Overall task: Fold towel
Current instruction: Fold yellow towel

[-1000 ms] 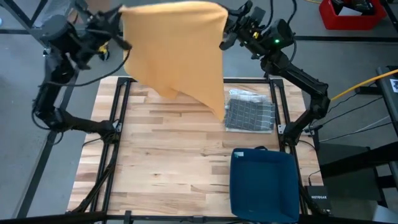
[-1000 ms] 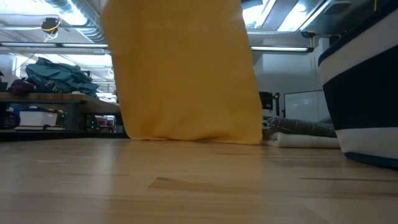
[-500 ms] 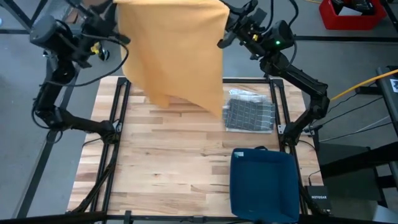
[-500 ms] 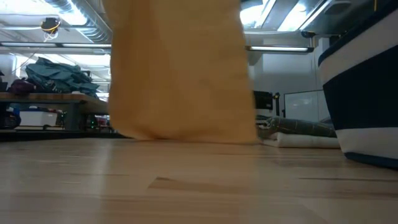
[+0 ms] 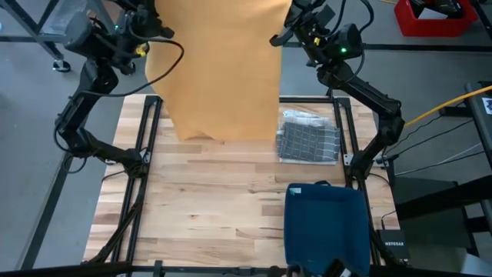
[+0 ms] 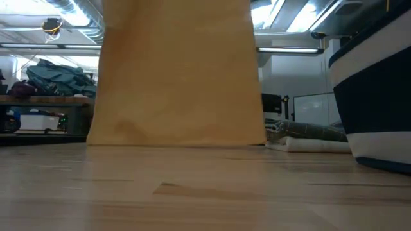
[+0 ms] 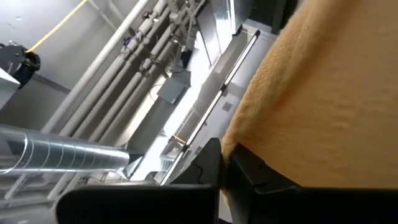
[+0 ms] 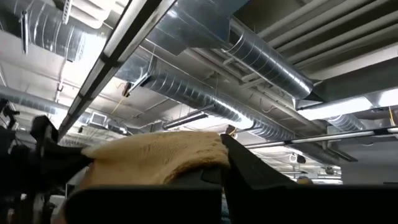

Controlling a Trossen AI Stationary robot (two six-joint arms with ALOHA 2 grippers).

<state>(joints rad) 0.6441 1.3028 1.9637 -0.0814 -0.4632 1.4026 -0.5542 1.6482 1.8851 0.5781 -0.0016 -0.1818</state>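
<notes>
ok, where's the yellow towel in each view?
High view: yellow towel hangs top centre, between both grippers.
Low view: towel fills centre, lower edge at the wooden table.
Left wrist view: right side.
Right wrist view: bottom centre.
Shared landmark: folded grey towel, at the yellow towel's right in high and low views.

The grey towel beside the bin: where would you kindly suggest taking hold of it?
Judging from the high view, grip the grey towel at a near corner, coming straight down. It lies flat and folded on the table, and the bin leaves a gap there.
</notes>
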